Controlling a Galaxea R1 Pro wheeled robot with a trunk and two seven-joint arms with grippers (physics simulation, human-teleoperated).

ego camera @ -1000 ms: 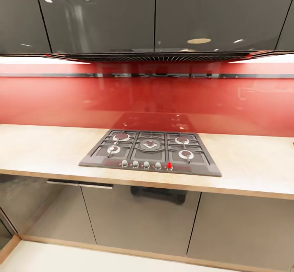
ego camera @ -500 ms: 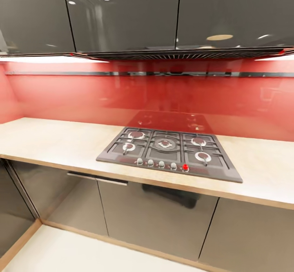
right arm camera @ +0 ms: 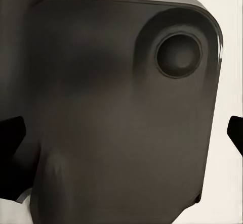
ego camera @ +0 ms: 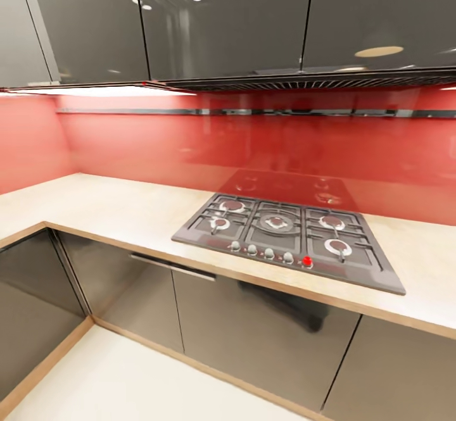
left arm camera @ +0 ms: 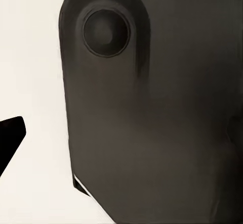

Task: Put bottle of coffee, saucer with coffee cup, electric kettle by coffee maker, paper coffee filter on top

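Note:
The light tan countertop (ego camera: 126, 212) runs across the head view and turns a corner at the left. Nothing stands on its bare stretch. In the left wrist view one black fingertip (left arm camera: 10, 138) shows at the picture's edge, with my left gripper (left arm camera: 121, 138) in front of a dark rounded panel of my own body. In the right wrist view two black fingertips (right arm camera: 10, 133) sit far apart at opposite edges, so my right gripper (right arm camera: 121, 133) is open with nothing in it.
A grey gas hob (ego camera: 285, 234) with a red knob (ego camera: 308, 261) is set into the counter at the right. Behind it is a red backsplash (ego camera: 190, 142); dark glossy wall cabinets (ego camera: 221, 22) hang above. Grey base cabinets (ego camera: 253, 326) and pale floor (ego camera: 126, 383) lie below.
The whole head view has swung to the left: the hob now sits further right in the picture and the counter's left corner has come into view. Nothing on the counter has moved.

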